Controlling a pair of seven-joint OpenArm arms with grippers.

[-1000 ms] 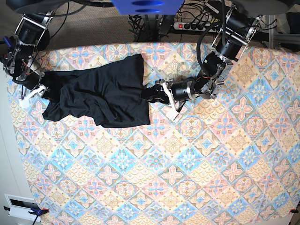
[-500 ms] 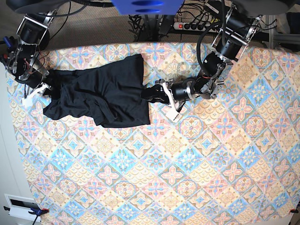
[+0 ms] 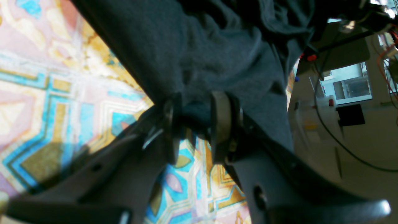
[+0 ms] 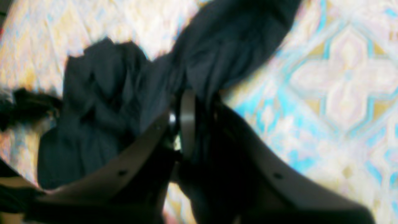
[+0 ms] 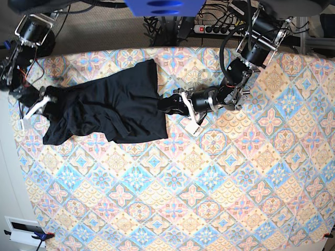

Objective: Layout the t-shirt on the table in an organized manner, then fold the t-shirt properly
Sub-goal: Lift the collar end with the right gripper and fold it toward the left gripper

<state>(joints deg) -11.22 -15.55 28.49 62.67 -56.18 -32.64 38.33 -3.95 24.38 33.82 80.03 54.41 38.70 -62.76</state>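
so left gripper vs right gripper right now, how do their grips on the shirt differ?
The left gripper pinches the t-shirt at its edge nearer the table's middle; the right gripper holds the opposite end, by the table's side edge. In the left wrist view a small wad sits between visibly parted fingers; in the blurred right wrist view the fingers look nearly closed on thin cloth. Both are shut on the t-shirt, the right one lifted higher over the table.

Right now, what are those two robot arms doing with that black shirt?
They are spreading out the t-shirt on the table. The left hand pinches one edge of the cloth, and the right hand grips the opposite end. The shirt is stretched between them but is bunched and wrinkled, not flat. No folding has begun.
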